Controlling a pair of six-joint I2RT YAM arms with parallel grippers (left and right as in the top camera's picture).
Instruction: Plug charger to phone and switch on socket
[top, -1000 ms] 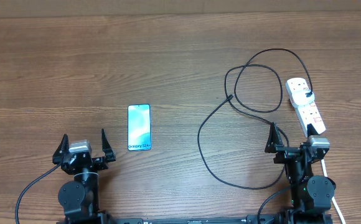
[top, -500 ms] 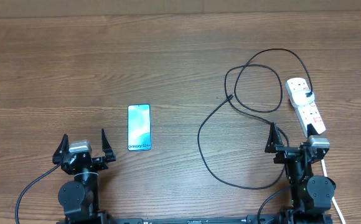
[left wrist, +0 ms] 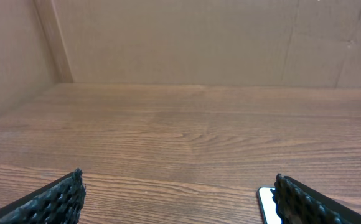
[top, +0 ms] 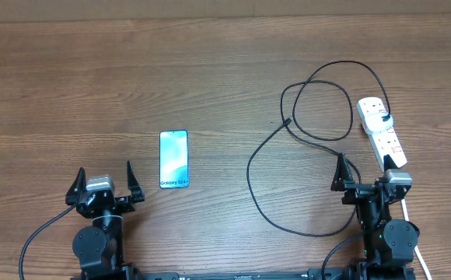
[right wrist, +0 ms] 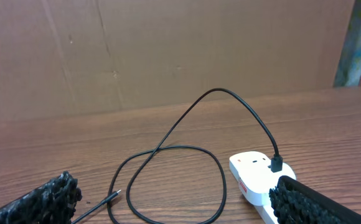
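Nothing moved: my left end effector (top: 105,173) and right end effector (top: 364,166) stay wide open over the brown wooden tabletop (top: 210,70).

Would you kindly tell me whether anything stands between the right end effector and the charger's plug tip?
Nothing visible does. The plug tip lies on bare table, ahead and left of the open right end effector. Only the charger's own loop lies beside it, and the socket sits to the right.
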